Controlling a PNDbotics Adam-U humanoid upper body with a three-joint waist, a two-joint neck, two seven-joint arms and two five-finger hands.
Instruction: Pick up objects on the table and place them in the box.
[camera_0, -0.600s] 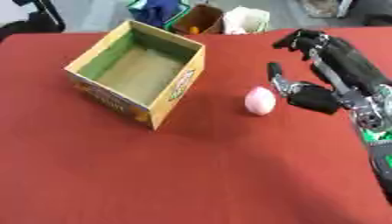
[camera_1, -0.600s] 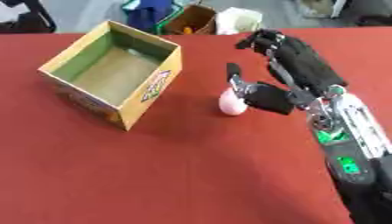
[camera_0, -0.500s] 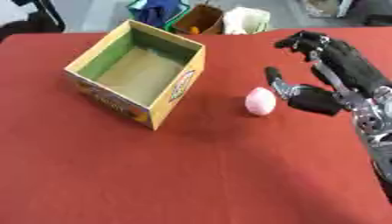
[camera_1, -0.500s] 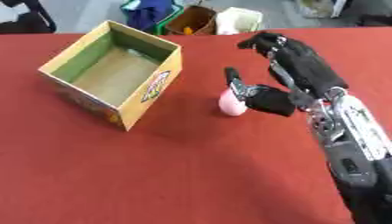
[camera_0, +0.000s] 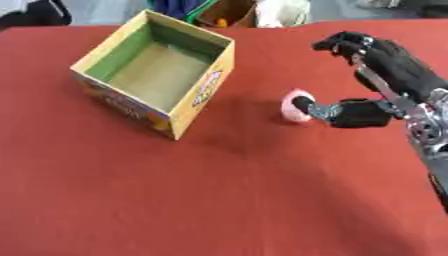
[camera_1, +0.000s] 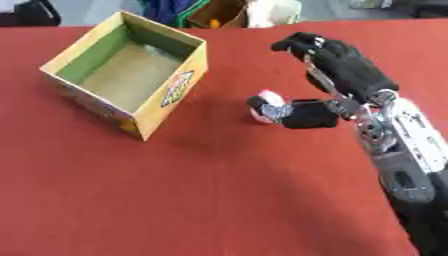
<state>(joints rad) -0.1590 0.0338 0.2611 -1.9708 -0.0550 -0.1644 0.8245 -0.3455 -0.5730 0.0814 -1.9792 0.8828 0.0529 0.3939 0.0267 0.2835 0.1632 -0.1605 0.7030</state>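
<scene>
On the red desk (camera_0: 219, 200) a small pink ball (camera_0: 296, 105) lies near the middle, and the right hand (camera_0: 385, 80) arches over it from 3 o'clock, thumb not touching it and fingers curled above, not closed on it. The open box (camera_0: 157, 70) waits at 10 o'clock, probably to receive the ball.

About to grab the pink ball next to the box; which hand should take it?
Right. The right hand is already above the pink ball, thumb tip not touching it and fingers arched above, not yet closed. The left hand shows in neither view. The box stands open just left.
</scene>
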